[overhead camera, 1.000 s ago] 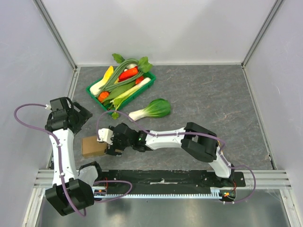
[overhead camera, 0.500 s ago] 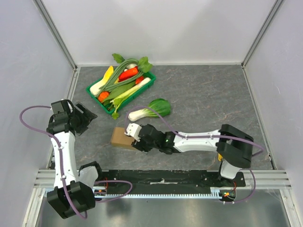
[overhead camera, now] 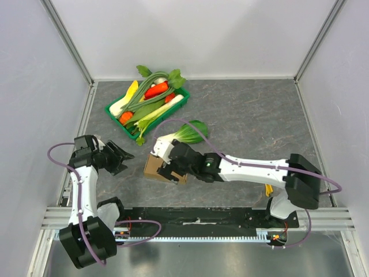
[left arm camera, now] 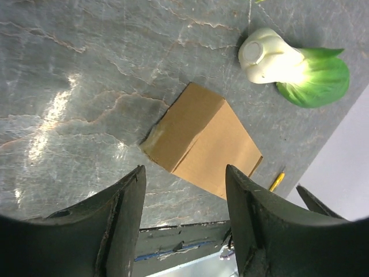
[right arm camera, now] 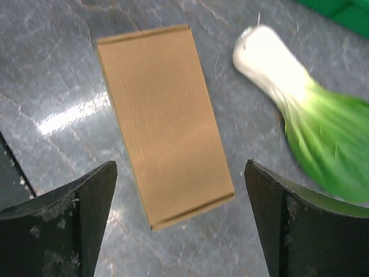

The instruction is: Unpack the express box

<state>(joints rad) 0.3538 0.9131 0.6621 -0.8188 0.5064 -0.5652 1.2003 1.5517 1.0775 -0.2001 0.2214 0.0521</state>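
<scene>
The express box [overhead camera: 152, 168], a small plain brown carton, lies closed and flat on the grey table. It also shows in the left wrist view [left arm camera: 202, 141] and in the right wrist view [right arm camera: 164, 124]. My right gripper [overhead camera: 164, 161] is open just above it, jaws spread wider than the box [right arm camera: 180, 170], not touching it. My left gripper [overhead camera: 123, 162] is open and empty, a short way left of the box and pointing at it [left arm camera: 184, 228]. A bok choy [overhead camera: 183, 134] lies just behind the box.
A green plastic tray [overhead camera: 113, 113] of vegetables stands at the back left. A small yellow item [overhead camera: 268, 189] lies near the right arm's base. The black base rail [overhead camera: 202, 216] runs along the near edge. Grey walls close in the left, right and back.
The box moved to the right from near the left arm, and the open right gripper moved with it. The left gripper swung down and right toward the box.
</scene>
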